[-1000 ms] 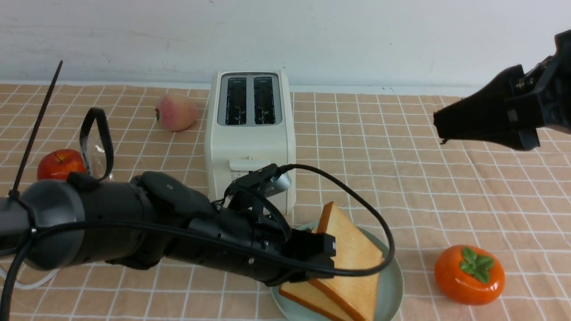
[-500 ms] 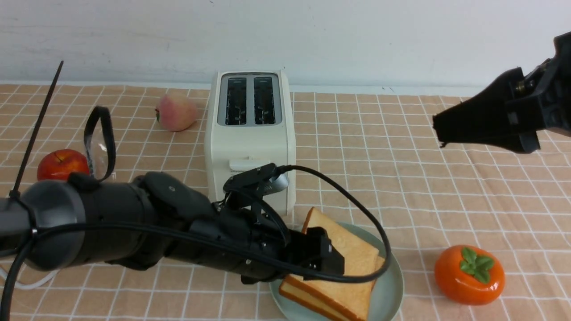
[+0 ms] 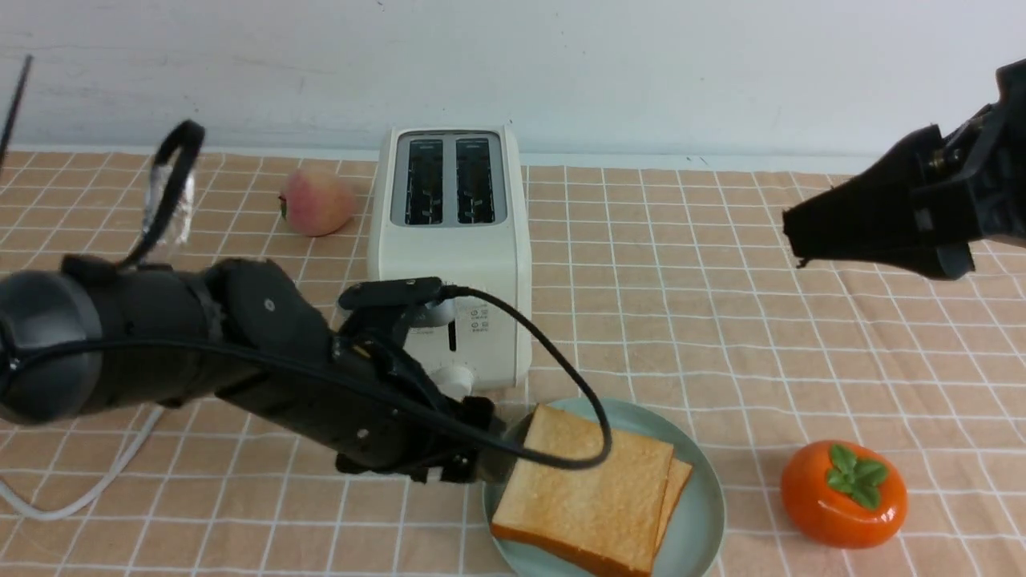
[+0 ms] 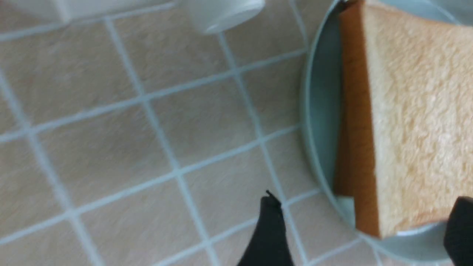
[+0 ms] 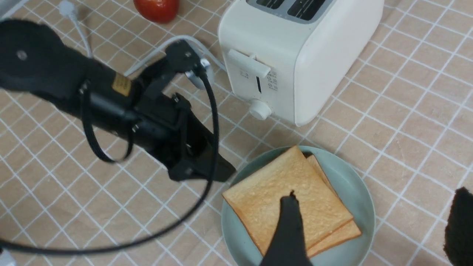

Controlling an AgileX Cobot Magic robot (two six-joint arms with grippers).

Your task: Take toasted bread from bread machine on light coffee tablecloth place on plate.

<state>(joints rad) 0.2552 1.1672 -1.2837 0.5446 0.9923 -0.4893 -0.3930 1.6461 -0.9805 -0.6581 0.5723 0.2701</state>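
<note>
Backdrop: plain white wall. Work surface: light coffee tablecloth [image 3: 721,320], gridded, lying flat.

Toasted bread [image 3: 585,497]: two slices stacked flat on the plate [image 3: 699,525]. The upper one is slightly skewed, so an edge of the lower shows on the robot's right. Both lie inside the rim. The plate sits just in front of the bread machine [image 3: 449,256], near it but not touching.

Bread machine: both slots [image 3: 425,180] are dark, with no slice visible in either. The lever [image 5: 248,63] is at the top of its track.

Left gripper [image 3: 490,453]: low over the cloth, just beside the plate's left rim, jaws spread wide, gripping nothing. Right gripper [image 3: 797,232]: raised, well apart from the plate on the right, jaws also wide, empty.

Status (my reading): the transfer looks done, with both slices plated and the toaster empty. All that remains is to clear the left arm away.

Surroundings:
- Persimmon [image 3: 843,493] on the cloth, near the plate's right.
- Peach [image 3: 317,200] left of the toaster, toward the wall.
- Red apple [image 5: 157,7], seen only from the right wrist.
- White cord [image 3: 96,489] on the cloth at far left.

The left arm's black cable [image 3: 561,465] loops across the top slice in the front view. I cannot tell whether it touches. It is a possible snag when the arm pulls back. Nothing else appears to block.
</note>
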